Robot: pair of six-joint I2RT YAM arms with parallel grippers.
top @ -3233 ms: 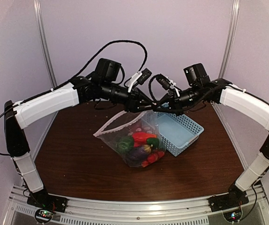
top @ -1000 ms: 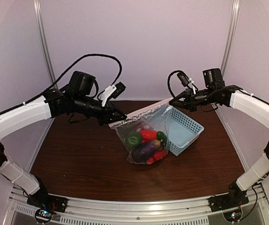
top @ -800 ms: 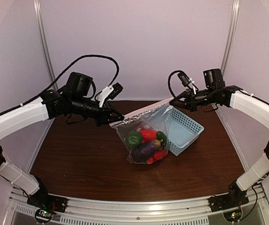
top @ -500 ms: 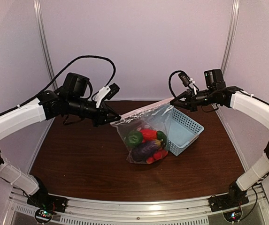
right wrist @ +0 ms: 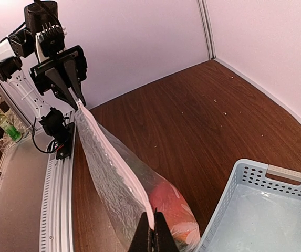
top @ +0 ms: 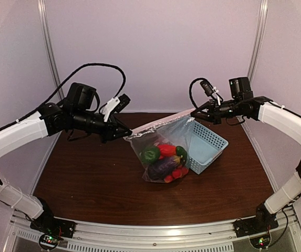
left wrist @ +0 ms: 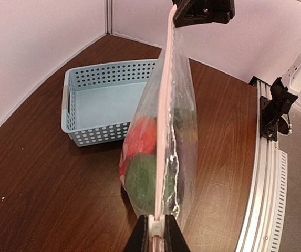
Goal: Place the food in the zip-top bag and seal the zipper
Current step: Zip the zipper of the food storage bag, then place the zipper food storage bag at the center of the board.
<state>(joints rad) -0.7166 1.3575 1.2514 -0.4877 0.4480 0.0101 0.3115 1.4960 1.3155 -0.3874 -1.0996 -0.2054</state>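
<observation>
**Above the table, a filled bag drawn taut between 2 grippers**

Over the dark wood table [top: 87,181], the top view shows the zip-top bag [top: 166,137] hanging by its mouth edge. It is clear, crinkly plastic with pale spots. The food [top: 163,163] sits bunched at its bottom: a green pepper, red pieces and a purple eggplant. A light blue slotted basket [top: 209,143] stands just beside it. Both arms reach inward, elbows out. The left gripper [top: 127,133] pinches 1 end of the zipper [top: 161,121] and the right gripper [top: 194,112] pinches the other, higher end.

Seen from the left wrist, the fingers are clamped on the strip, which runs as 1 thin pale pink line up to the right gripper.

Seen from the right wrist, the black fingers are pressed tight on the strip, which slopes up to the left gripper.
</observation>
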